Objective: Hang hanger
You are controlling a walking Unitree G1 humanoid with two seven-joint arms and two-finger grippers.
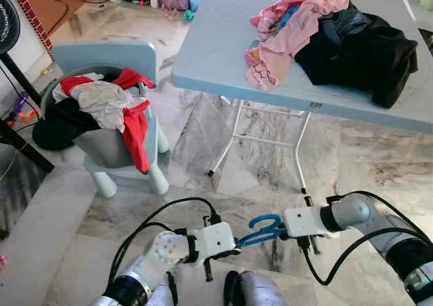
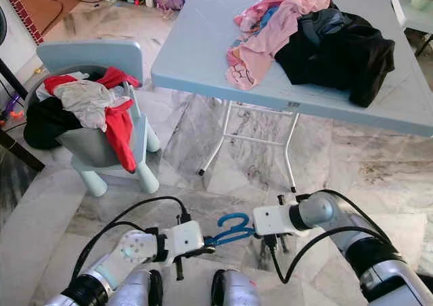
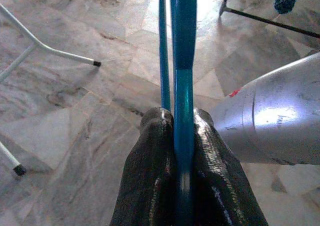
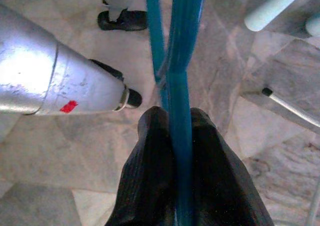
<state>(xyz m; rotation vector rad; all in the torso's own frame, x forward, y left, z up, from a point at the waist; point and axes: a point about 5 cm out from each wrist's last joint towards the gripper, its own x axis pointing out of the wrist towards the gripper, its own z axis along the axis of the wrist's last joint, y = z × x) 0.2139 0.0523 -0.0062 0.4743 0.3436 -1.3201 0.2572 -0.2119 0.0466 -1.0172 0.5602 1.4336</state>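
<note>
A blue plastic hanger (image 1: 260, 229) hangs low in front of me, above the marble floor, held between both hands. My left gripper (image 1: 237, 242) is shut on one end of it. My right gripper (image 1: 281, 230) is shut on the other end. In the left wrist view the blue bar (image 3: 183, 86) runs straight out from between the two black fingers (image 3: 150, 166). The right wrist view shows the same: the hanger (image 4: 181, 86) is pinched between the dark fingers (image 4: 210, 161). Its hook (image 2: 233, 219) curls upward between the two hands.
A light blue folding table (image 1: 216, 55) stands ahead with a pile of pink and black clothes (image 1: 325, 35) on it. To the left a small blue chair (image 1: 101, 55) carries a grey basket (image 1: 101, 150) full of red, white and black laundry. White table legs (image 1: 298, 164) stand close ahead.
</note>
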